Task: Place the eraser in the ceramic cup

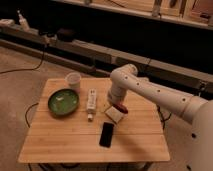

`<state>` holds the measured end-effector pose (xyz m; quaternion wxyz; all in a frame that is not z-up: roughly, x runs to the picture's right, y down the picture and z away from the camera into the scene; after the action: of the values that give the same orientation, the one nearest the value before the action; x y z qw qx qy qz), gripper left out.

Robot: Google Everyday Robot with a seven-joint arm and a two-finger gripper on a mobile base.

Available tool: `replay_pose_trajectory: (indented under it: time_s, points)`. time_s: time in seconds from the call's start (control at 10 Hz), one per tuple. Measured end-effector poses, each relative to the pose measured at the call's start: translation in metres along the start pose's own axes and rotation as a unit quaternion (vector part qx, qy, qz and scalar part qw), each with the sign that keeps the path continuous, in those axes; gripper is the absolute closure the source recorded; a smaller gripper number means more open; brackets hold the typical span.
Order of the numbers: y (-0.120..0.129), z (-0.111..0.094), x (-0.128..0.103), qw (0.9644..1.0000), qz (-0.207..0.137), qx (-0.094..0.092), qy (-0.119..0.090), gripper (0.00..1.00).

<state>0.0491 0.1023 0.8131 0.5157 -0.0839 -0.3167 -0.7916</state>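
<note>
Gripper (117, 104) over beige block (114, 115), claw spread for grasp; eraser (106, 134) flat, untouched; ceramic cup (73, 80) upright to receive.

Black slab eraser (106, 134) lies flat, well apart from the small white ceramic cup (73, 80) standing upright

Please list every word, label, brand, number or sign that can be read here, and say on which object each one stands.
None can be read.
The white tube beside the green bowl has faint marks, too blurred to read.
The eraser, the ceramic cup and the end effector, by the beige block, show no text.
</note>
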Motion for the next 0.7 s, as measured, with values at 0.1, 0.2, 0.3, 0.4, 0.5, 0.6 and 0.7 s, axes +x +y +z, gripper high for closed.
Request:
replay_pose_trajectory:
  time_s: [0.1, 0.2, 0.3, 0.4, 0.5, 0.6, 0.7]
  points:
    - [-0.002, -0.008, -0.001, 0.9996, 0.021, -0.013, 0.014, 0.20]
    - [-0.004, -0.015, -0.002, 0.9987, 0.036, -0.023, 0.027, 0.20]
    - [-0.006, -0.019, -0.002, 0.9978, 0.047, -0.029, 0.036, 0.20]
    - [-0.006, -0.020, -0.003, 0.9976, 0.050, -0.030, 0.037, 0.20]
    - [-0.007, -0.021, -0.003, 0.9977, 0.051, -0.028, 0.035, 0.20]
    - [-0.014, -0.018, -0.006, 0.9980, 0.057, -0.014, 0.026, 0.20]
    - [-0.023, -0.017, -0.010, 0.9975, 0.069, 0.009, 0.012, 0.20]
